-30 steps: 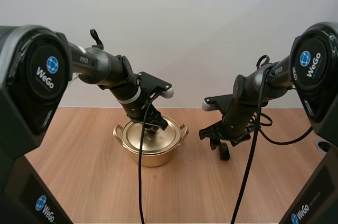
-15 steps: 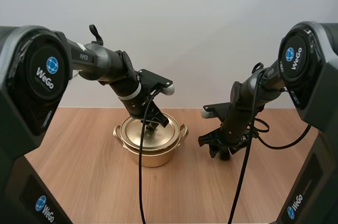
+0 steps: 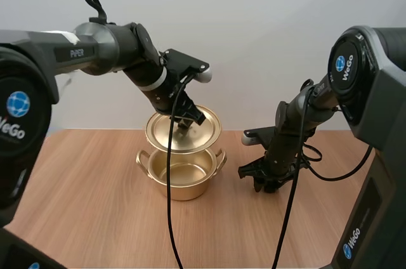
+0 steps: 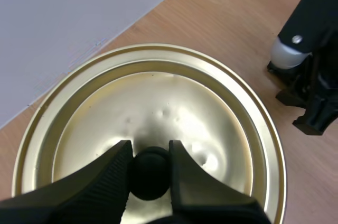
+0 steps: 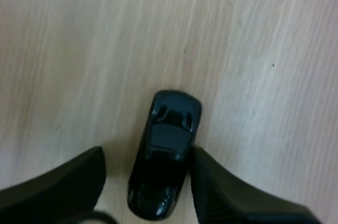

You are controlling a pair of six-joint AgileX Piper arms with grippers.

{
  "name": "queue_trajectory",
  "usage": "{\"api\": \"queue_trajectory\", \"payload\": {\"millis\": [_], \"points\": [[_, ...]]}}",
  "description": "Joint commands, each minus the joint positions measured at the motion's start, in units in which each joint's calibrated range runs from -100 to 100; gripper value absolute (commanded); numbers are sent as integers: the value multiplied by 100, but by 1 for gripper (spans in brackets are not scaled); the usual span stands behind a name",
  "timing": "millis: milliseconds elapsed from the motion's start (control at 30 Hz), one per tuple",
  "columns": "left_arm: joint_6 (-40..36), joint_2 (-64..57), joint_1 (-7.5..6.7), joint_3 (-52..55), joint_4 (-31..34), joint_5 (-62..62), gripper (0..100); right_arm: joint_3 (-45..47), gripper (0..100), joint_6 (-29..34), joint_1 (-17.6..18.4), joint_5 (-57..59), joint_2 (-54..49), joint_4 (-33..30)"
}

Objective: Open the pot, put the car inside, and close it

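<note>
The gold pot [image 3: 183, 174] stands uncovered on the table, its inside bare. Its gold lid [image 3: 183, 131] hangs tilted just above it, held by the black knob [image 4: 150, 173], on which my left gripper [image 3: 186, 120] is shut. In the left wrist view the fingers [image 4: 182, 174] pinch the knob from both sides. A small black toy car [image 5: 165, 152] lies on the wood to the right of the pot. My right gripper [image 3: 267, 180] is down over the car, open, one finger [image 5: 211, 187] close on each side of it.
The wooden table [image 3: 95, 218] has free room in front of the pot and to its left. A plain white wall stands behind. My right gripper [image 4: 311, 97] appears beyond the lid's rim in the left wrist view.
My left gripper has lifted the lid off the pot and up. My right gripper has sunk lower to the table, around the car.
</note>
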Motion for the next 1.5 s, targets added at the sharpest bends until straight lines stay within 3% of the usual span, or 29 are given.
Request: {"api": "queue_trajectory", "payload": {"millis": [0,133,333,567,733,900,1167,1467], "points": [[-24,-322,-4,-165,-8,202,0,3,53,13,4,36,72,20],[-60,-910,-4,-509,-8,292,0,3,0,45,4,17,-49,20],[-303,-1706,-4,-1027,-8,417,0,-441,0,57,4,661,-560,-32],[-400,-2292,-4,-1440,-8,360,0,-1373,0,-609,69,1611,-1222,288],[-607,-2538,-4,-1683,-8,322,0,-1882,0,-982,407,2099,-1262,805],[-701,-2620,-4,-2093,-8,433,0,-2036,0,-1049,1037,2023,-1262,832],[-806,-2607,-4,-2259,-41,748,0,-2036,0,-1062,1708,1888,-332,754],[-806,-2607,-4,-2259,-41,748,0,-2036,0,-1141,1871,1678,553,738]]}}
